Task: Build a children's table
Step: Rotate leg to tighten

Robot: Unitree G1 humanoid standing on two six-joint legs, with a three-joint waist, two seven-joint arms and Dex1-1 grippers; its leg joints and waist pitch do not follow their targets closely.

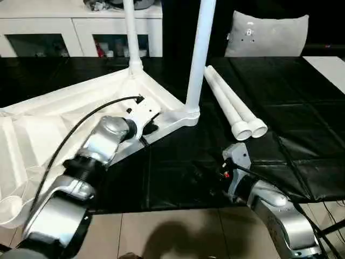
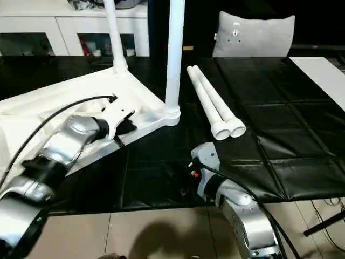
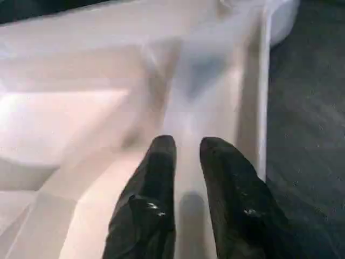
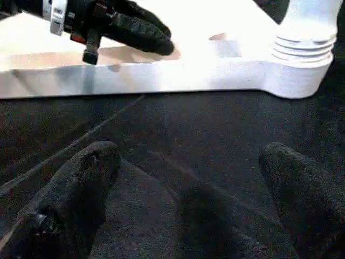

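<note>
Inverted table top [image 1: 64, 108] is carrying two upright legs [image 1: 198, 59]; two loose legs [image 1: 232, 105] are lying right. Left gripper [image 3: 186, 148] is hovering over its rim, fingers narrowly apart, pinching nothing. Right gripper [image 4: 186, 178] is resting spread wide near the mat [image 1: 302, 113].

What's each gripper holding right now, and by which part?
Nothing held. Left gripper hangs over the table top inside its rim, fingers narrowly apart, empty. Right gripper is wide open over the black mat.

Left gripper [image 3: 187, 156] jaws slightly parted, over ribbed white table top [image 3: 81, 108], black mat [image 3: 307, 108] beside
</note>
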